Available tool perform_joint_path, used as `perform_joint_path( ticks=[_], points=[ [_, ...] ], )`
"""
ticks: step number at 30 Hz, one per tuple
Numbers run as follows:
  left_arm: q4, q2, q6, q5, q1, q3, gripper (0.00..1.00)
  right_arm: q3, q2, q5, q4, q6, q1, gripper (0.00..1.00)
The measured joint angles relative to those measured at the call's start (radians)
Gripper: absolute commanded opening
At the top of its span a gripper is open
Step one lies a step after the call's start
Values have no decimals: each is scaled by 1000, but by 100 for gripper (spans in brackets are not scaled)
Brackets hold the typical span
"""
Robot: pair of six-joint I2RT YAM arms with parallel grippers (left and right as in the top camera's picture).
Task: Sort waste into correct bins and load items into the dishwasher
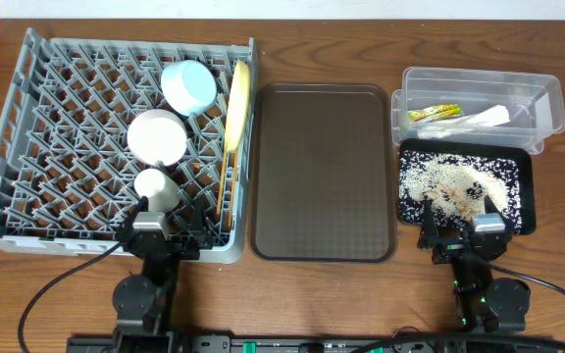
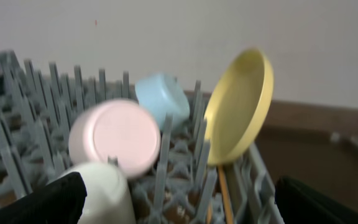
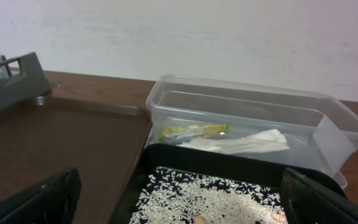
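The grey dish rack (image 1: 27,196) holds the light blue bowl (image 1: 188,86), the pinkish-white bowl (image 1: 157,135), the small white cup (image 1: 152,184), the yellow plate (image 1: 239,103) on edge, and chopsticks (image 1: 225,191). The clear tub (image 1: 542,98) holds the green-and-orange wrapper (image 1: 435,112) and the white paper strip (image 1: 484,118). The black tray (image 1: 526,162) holds rice scraps (image 1: 454,186). My left gripper (image 1: 162,233) is open and empty at the rack's front edge, with the cup (image 2: 107,193) beside its left finger. My right gripper (image 1: 462,235) is open and empty at the black tray's front edge (image 3: 185,158).
A large dark brown serving tray (image 1: 324,172) lies between the rack and the bins. The wooden table (image 1: 361,294) shows along the front, where both arm bases stand. A pale wall is behind the table in the wrist views.
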Motion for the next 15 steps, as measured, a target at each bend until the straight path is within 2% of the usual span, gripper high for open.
perform_joint_path(
  ticks=[3, 15],
  points=[
    [-43, 0, 5, -1, 1, 3, 99, 0, 0, 0, 0, 0, 0, 99],
    [-48, 0, 14, -1, 1, 6, 100, 0, 0, 0, 0, 0, 0, 99]
  ],
)
